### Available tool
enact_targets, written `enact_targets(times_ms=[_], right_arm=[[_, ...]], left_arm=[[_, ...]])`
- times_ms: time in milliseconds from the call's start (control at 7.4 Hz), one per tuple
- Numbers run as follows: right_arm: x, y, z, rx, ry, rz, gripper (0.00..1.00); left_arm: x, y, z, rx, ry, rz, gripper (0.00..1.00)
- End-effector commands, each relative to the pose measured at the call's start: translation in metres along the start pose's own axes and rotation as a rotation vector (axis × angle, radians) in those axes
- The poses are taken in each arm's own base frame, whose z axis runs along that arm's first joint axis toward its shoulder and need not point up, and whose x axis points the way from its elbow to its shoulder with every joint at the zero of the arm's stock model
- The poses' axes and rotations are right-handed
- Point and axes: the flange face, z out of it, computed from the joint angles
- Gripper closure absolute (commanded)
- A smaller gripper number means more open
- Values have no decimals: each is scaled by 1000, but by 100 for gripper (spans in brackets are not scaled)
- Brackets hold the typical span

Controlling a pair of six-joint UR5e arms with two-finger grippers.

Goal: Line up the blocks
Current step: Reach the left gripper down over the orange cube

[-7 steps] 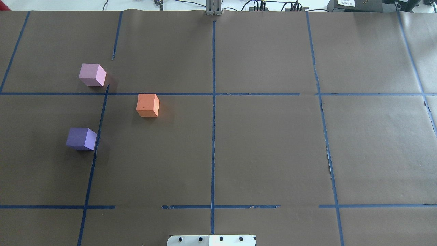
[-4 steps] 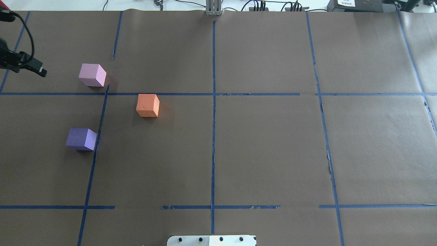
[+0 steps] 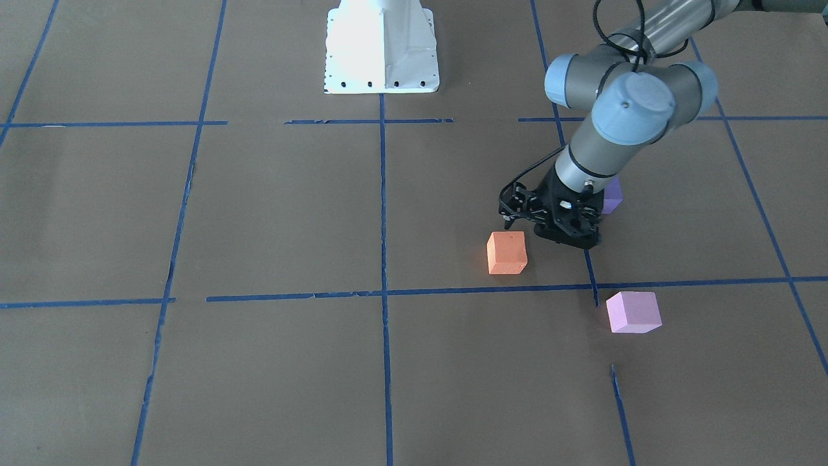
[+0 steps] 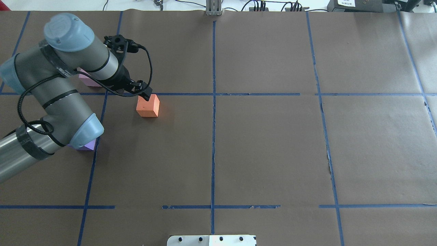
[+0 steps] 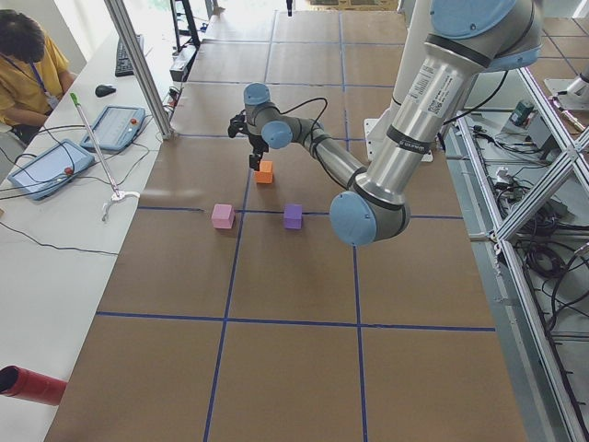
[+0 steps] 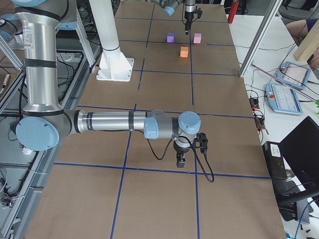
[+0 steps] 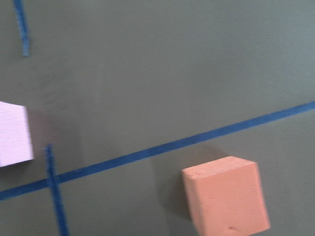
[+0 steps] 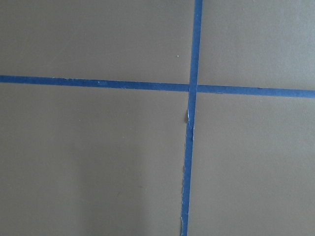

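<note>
The orange block (image 4: 147,106) sits left of centre; it also shows in the front view (image 3: 506,252) and the left wrist view (image 7: 226,196). The pale pink block (image 3: 632,312) lies farther out, and my left arm partly hides it in the overhead view (image 4: 84,80). The purple block (image 3: 612,195) lies nearer the base, mostly hidden in the overhead view (image 4: 86,147). My left gripper (image 3: 569,238) hangs well above the table beside the orange block, on its pink-and-purple side. Its fingers are not distinct, so I cannot tell its state. My right gripper (image 6: 182,161) shows only in the right side view.
Brown paper (image 4: 266,147) crossed by blue tape lines (image 4: 213,136) covers the table. The robot's white base plate (image 3: 381,48) stands at the near middle edge. My left arm (image 4: 58,85) reaches across the left part. An operator (image 5: 28,64) sits past the far edge.
My left arm has swept in from the left edge and now hangs by the orange block, covering parts of the pink and purple blocks. The blocks have not moved.
</note>
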Motion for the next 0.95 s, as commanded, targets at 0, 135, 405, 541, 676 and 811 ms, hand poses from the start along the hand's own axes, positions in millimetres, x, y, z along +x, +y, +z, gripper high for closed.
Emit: enact_targets(times_ms=[0, 135, 405, 541, 676, 811], right_arm=[[0, 0, 0, 0, 0, 0, 0], [0, 0, 0, 0, 0, 0, 0], [0, 0, 0, 0, 0, 0, 0], [0, 0, 0, 0, 0, 0, 0], [0, 0, 0, 0, -2, 0, 0], [0, 0, 0, 0, 0, 0, 0]], left_arm=[[20, 2, 15, 29, -65, -13, 1], [20, 1, 18, 13, -90, -88, 1], [21, -5, 33, -3, -107, -152, 1], [24, -4, 44, -19, -114, -151, 1], [24, -3, 47, -24, -117, -153, 1], [20, -4, 53, -32, -127, -159, 1]])
